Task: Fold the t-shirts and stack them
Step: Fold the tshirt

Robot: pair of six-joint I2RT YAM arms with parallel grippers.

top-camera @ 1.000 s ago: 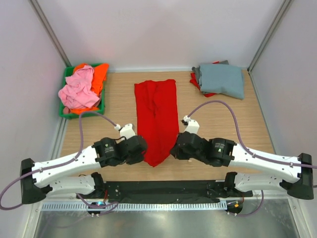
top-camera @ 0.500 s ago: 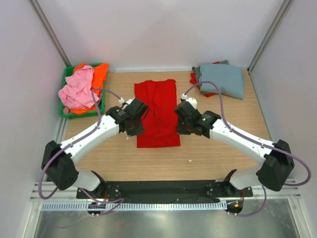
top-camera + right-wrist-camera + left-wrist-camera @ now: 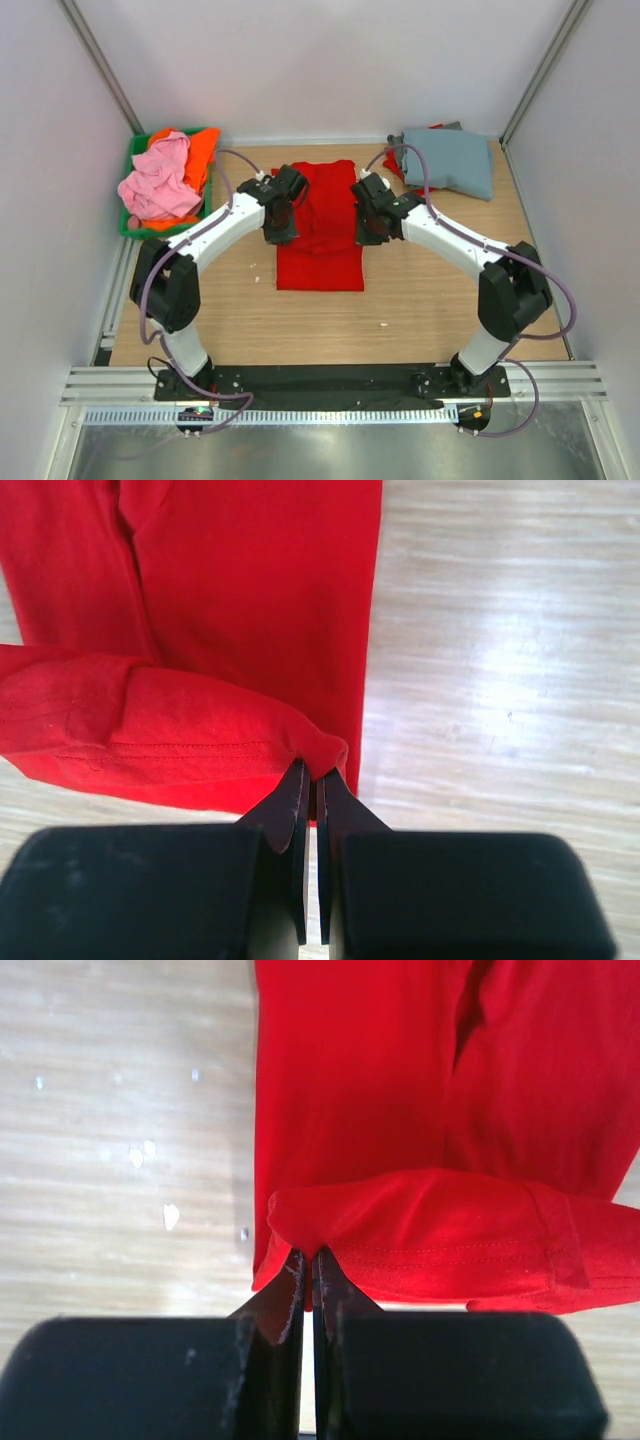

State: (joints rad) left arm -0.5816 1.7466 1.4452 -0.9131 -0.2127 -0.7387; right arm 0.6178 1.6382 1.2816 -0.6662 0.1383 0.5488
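Note:
A bright red t-shirt (image 3: pixel 318 225) lies in the middle of the table, its near part doubled over towards the back. My left gripper (image 3: pixel 279 222) is shut on the hem's left corner (image 3: pixel 300 1235), held above the lower layer. My right gripper (image 3: pixel 366 225) is shut on the hem's right corner (image 3: pixel 322 752). A folded grey-blue t-shirt (image 3: pixel 448 160) lies at the back right on top of another red shirt (image 3: pixel 396 168). A crumpled pink t-shirt (image 3: pixel 160 182) and an orange t-shirt (image 3: pixel 199 152) lie in the bin at the back left.
The green plastic bin (image 3: pixel 208 215) stands at the back left by the wall. White walls and metal posts close in the table on three sides. A small white speck (image 3: pixel 384 323) lies on the wood near the front.
Both grippers have carried the red shirt's near hem from the table's front towards the back, folding the shirt over itself. Both arms are now reaching over the middle of the table.

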